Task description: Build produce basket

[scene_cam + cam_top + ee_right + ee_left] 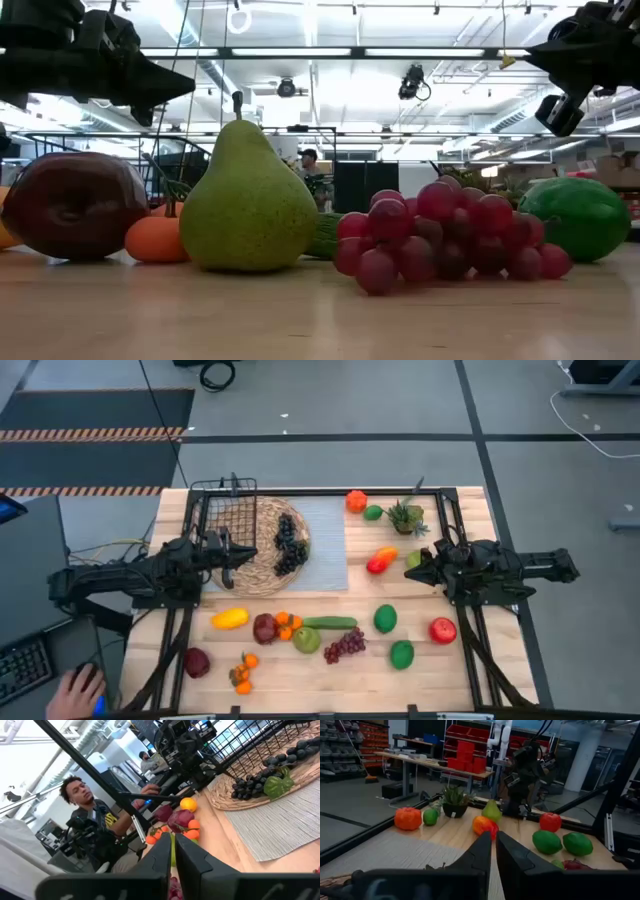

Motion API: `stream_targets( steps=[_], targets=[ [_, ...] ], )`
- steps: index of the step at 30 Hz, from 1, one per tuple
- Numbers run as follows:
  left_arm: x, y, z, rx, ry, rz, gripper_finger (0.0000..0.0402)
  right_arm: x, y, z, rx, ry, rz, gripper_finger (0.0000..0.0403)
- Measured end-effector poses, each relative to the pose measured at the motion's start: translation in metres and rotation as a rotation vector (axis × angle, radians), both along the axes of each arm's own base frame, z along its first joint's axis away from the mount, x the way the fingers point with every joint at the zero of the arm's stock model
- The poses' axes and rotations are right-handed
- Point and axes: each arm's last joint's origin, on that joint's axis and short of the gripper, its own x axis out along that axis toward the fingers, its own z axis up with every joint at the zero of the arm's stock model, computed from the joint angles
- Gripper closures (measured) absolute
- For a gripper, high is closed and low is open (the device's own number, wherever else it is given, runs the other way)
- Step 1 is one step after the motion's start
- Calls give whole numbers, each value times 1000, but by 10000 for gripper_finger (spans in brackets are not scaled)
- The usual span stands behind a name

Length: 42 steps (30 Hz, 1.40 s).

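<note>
The black wire basket [224,518] stands at the far left, over the left part of a round woven mat [262,550]. Dark grapes [290,543] lie on that mat. Loose produce covers the near half of the table: a yellow mango [229,618], a cucumber [329,623], a green pear [306,640], red grapes [343,646], limes [385,618] and a red apple [442,630]. An orange-red mango [381,560] lies in the middle. My left gripper [245,555] hangs shut above the mat beside the basket. My right gripper [410,572] hangs shut to the right of the mango. Neither holds anything.
A grey placemat [325,545] lies under the woven mat. A spiky potted plant [405,517], an orange fruit [356,501] and a lime [373,512] stand at the far right. A person sits beyond the left edge [82,802], one hand [75,690] on a mouse.
</note>
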Motion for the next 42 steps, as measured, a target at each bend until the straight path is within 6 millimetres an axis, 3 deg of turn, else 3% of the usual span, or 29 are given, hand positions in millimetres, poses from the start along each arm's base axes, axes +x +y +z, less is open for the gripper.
stream_targets(
  steps=[42],
  targets=[
    [0,0,0,0,0,0,371,0,0,0,0,0,0,373]
  ],
)
